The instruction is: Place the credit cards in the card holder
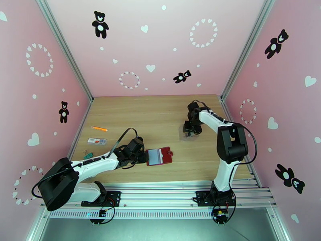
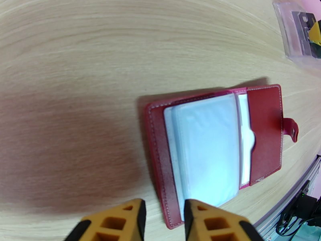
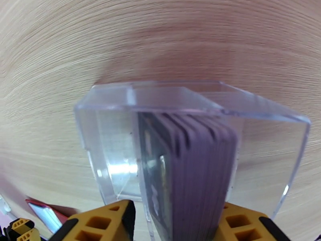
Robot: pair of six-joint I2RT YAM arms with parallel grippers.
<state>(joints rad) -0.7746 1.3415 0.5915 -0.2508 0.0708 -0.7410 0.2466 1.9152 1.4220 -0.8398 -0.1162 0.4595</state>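
Right wrist: credit cards [image 3: 192,169] sit in clear case [image 3: 104,141], open card holder [image 2: 216,153] looks unfilled; right claw [image 3: 178,215] straddles cards, left claw [image 2: 164,215] edges holder, cannot tell either grip.

Cannot read print on the stacked thin dark-grey rectangular cards [image 3: 192,169], cropped at the right wrist view's bottom. Cannot make out details of the small white-and-red flat strip [image 1: 97,140] at the bench's [image 1: 160,113] left.

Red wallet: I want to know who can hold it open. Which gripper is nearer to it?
Left. The left gripper is at the wallet's edge, a corner between its fingers; the right gripper is far across the table, flanking the cards in the clear case.
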